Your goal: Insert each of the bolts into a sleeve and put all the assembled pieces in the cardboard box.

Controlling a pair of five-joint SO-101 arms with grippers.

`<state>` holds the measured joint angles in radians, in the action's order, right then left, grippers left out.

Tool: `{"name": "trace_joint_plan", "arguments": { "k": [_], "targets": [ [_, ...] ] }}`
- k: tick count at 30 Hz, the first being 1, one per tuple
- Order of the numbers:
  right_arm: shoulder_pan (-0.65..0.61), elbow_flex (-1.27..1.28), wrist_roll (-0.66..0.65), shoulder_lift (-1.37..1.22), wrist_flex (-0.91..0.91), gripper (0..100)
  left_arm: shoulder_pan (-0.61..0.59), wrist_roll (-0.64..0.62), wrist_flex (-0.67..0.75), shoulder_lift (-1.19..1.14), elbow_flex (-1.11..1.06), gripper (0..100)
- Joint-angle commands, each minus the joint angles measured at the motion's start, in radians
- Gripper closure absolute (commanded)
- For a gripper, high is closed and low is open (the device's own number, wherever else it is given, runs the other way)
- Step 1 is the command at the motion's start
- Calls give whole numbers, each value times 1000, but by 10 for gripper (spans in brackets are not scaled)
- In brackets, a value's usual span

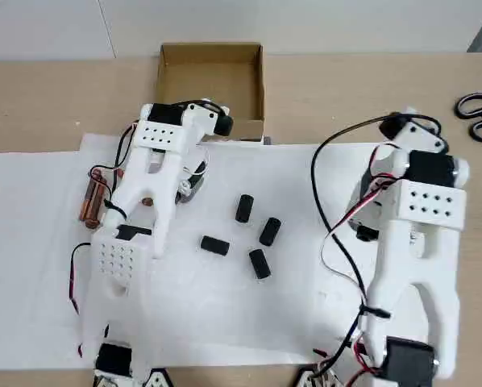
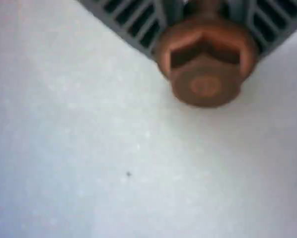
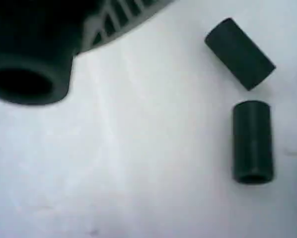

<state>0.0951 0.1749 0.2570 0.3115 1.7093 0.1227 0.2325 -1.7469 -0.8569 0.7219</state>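
**Copper bolt [image 2: 204,69] and black sleeve [image 3: 32,69] held over the sheet**

The left end effector [image 1: 190,181] pinches the bolt with its head outward. That arm is folded over the left part of the white sheet [image 1: 289,314] on the counter [image 1: 39,97]. The right end effector [image 1: 365,230], on its bent arm at right, clamps the sleeve. Four loose sleeves [image 1: 244,208] lie between the arms. Spare bolts [image 1: 92,197] lie at left. The cardboard box [image 1: 211,55] stands at the far side.

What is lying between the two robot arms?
Four loose black sleeves lie there on the white paper, as the high view shows.
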Motion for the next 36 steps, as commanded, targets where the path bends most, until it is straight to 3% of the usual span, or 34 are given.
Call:
{"name": "trace_joint_plan", "arguments": {
  "k": [1, 7, 14, 19, 27, 36],
  "targets": [
    [-68, -68, -12, 117, 15, 995, 17, 0, -5, 61, 85, 995],
    [-243, -71, -15, 309, 16, 995, 20, -18, -5, 322, 87, 995],
    [-363, -69, -17, 456, 16, 995, 8, -17, -5, 597, 87, 995],
    [-467, -69, -115, 544, 16, 995, 2, -32, -5, 766, 84, 995],
    [-495, 2, -262, 730, 15, 994, -117, -318, -5, 1010, 16, 995],
    [-584, 318, -275, 1029, -50, 995, -84, -473, 3, 1401, -450, 995]
  ]
}}
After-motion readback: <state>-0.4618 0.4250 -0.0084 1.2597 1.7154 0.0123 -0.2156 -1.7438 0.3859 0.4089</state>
